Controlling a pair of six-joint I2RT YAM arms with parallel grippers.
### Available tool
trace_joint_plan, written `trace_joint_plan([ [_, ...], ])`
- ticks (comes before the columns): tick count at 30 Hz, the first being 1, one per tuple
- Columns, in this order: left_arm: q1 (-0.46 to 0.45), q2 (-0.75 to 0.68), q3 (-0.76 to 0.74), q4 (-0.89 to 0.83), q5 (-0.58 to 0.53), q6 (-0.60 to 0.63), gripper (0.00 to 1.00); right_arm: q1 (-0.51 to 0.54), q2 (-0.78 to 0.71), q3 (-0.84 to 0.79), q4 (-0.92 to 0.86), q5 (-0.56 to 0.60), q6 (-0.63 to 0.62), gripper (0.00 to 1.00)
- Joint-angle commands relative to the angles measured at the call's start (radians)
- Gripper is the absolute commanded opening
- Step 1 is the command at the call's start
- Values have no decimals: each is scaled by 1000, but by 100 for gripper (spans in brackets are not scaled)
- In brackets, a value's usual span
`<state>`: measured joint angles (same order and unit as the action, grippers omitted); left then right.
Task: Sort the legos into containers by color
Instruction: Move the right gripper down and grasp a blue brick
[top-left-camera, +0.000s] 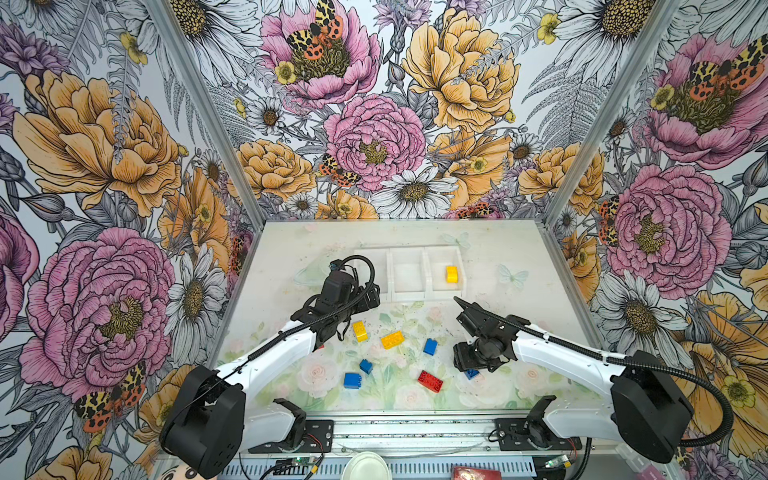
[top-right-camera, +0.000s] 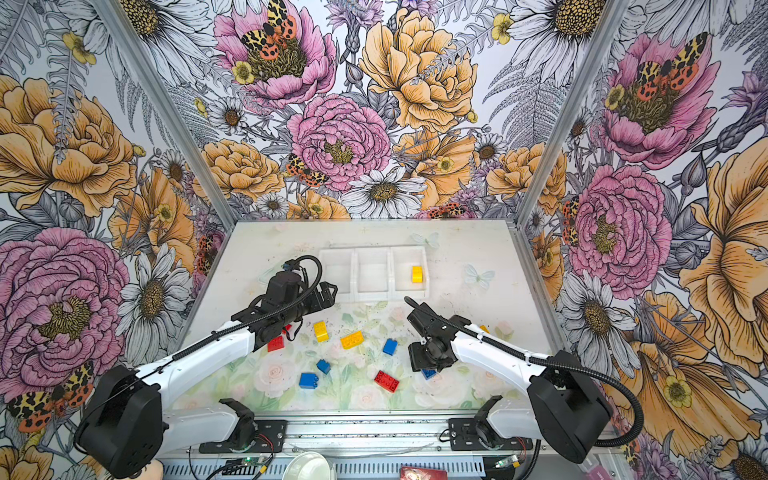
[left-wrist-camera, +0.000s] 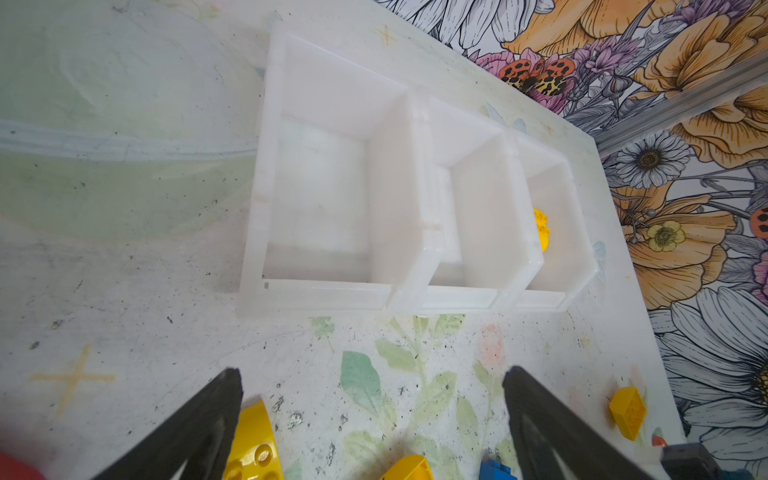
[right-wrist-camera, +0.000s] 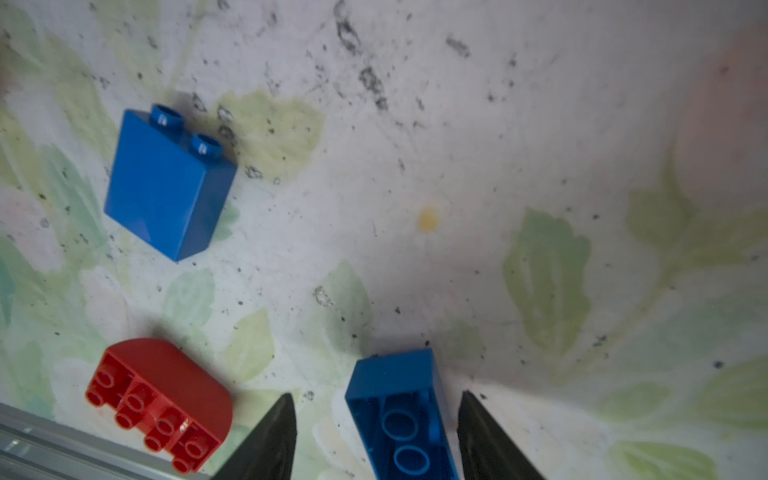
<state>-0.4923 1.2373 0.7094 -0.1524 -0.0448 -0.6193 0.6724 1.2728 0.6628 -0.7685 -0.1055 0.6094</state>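
White plastic tray (left-wrist-camera: 324, 296) sits well beyond the left gripper (left-wrist-camera: 372, 374), whose jaws gape empty, while the right gripper (right-wrist-camera: 376, 397) has its jaws apart astride the tipped blue brick (right-wrist-camera: 395, 374), gaps both sides, so I'd centre, then squeeze squarely.

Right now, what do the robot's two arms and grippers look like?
The left arm and right arm have smooth white link shells with bulky black joint housings. A ribbed black cable conduit runs along each. The left gripper and right gripper each end in two black, tapered, pointed fingers.
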Motion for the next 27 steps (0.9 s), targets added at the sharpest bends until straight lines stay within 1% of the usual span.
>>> trace_joint_plan([
  [1,9,-6,0,5,24,1,99,17,-34,-27,11,40,51,61],
  [10,6,9,7,3,23,-5,99,51,-17,-35,12,90,54,53],
  [15,6,8,7,0,20,-7,99,61,14,-24,12,110,44,46],
  [18,7,8,4,-2,19,-10,99,68,33,-16,12,117,36,44],
  [20,7,4,0,-1,16,-11,99,73,44,-11,12,121,35,40],
  [24,6,-7,-12,-3,12,-16,99,79,44,-5,11,124,35,28],
  [27,7,-19,-19,-7,5,-17,99,78,34,1,11,120,41,22],
])
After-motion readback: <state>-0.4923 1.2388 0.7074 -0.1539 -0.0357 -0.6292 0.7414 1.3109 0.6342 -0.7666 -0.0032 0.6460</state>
